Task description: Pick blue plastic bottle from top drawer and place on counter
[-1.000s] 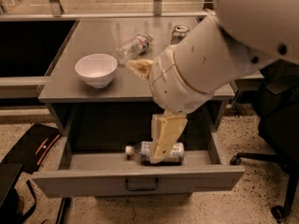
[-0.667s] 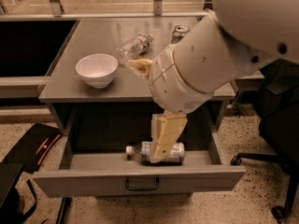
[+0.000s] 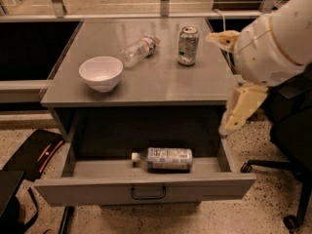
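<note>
One blue plastic bottle [image 3: 165,159] lies sideways in the open top drawer [image 3: 146,191]. My claw [image 3: 239,116] hangs to its right, empty and open. Best come down mid-body, closing across its width.

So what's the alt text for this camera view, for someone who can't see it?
A blue plastic bottle lies on its side in the open top drawer, while the robot's gripper hangs just right of the drawer. On the counter stand a white bowl and a can, with a clear bottle lying between them.
</note>
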`<action>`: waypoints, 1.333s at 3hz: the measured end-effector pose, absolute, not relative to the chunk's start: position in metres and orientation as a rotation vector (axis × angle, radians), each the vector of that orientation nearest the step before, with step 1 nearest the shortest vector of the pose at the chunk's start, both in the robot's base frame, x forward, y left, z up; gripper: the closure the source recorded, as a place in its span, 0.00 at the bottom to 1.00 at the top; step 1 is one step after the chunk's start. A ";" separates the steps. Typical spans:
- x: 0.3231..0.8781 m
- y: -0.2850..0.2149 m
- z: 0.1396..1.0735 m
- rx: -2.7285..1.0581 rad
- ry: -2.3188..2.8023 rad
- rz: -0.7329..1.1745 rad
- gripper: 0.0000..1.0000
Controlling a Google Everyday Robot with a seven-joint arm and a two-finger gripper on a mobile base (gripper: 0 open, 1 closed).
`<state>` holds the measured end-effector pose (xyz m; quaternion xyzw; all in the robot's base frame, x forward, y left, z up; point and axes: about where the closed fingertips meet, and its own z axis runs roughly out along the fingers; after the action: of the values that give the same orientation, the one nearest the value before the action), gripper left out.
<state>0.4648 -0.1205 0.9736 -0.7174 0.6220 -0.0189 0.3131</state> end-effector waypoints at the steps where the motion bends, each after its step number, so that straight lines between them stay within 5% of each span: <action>1: 0.465 -0.127 0.980 -1.877 1.644 -0.068 0.00; 4: 0.457 -0.132 0.910 -1.819 1.665 0.152 0.00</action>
<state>0.4573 -0.1322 0.9101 -0.6953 0.6363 0.0580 0.3292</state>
